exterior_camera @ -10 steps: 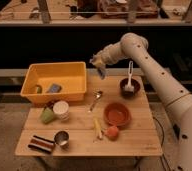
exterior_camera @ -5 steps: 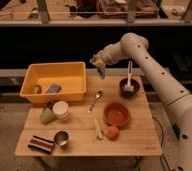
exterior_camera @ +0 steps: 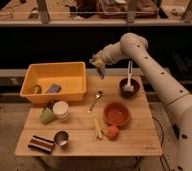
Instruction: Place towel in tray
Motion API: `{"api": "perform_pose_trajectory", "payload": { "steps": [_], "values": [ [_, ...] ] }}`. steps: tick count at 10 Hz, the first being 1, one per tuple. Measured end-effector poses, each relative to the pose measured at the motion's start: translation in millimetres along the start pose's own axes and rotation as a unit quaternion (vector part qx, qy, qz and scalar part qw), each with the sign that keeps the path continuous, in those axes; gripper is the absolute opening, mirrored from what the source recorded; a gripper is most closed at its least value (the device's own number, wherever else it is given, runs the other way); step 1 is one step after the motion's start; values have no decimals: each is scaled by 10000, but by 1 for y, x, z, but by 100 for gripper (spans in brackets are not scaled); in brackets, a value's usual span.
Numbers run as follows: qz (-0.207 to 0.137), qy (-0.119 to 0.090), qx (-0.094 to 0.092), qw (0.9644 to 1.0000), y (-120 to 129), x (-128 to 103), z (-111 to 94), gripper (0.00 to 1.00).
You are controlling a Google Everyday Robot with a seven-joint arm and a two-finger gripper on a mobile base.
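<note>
My gripper point(exterior_camera: 96, 62) hangs above the table's back edge, just right of the yellow tray point(exterior_camera: 77, 70). It is shut on the towel point(exterior_camera: 101, 73), a small grey-blue cloth that dangles limp below the fingers. The towel is in the air, outside the tray and close to its right rim. Inside the tray lie a small grey block point(exterior_camera: 53, 88) and a green item point(exterior_camera: 37, 89).
On the wooden table point(exterior_camera: 139, 140) are a spoon point(exterior_camera: 95, 100), an orange bowl point(exterior_camera: 117, 114), a dark bowl point(exterior_camera: 129, 88) holding a white utensil, a yellow item point(exterior_camera: 97, 128), an orange fruit point(exterior_camera: 112, 132), a white cup point(exterior_camera: 61, 110), a green cup point(exterior_camera: 46, 116), a metal cup point(exterior_camera: 62, 138) and a striped cloth point(exterior_camera: 41, 144).
The gripper has stayed still, holding the towel close to the tray's right rim. Nothing on the table has moved.
</note>
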Motion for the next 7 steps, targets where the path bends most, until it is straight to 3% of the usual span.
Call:
{"api": "perform_pose_trajectory", "payload": {
  "steps": [2, 4, 6, 7],
  "values": [
    [18, -24, -2, 10000, 0, -1, 0, 0],
    [460, 148, -30, 9988, 8, 3, -2, 0],
    [1446, 506, 0, 9882, 23, 38, 2, 0],
    [1663, 658, 9, 9839, 29, 59, 8, 0]
  ]
}}
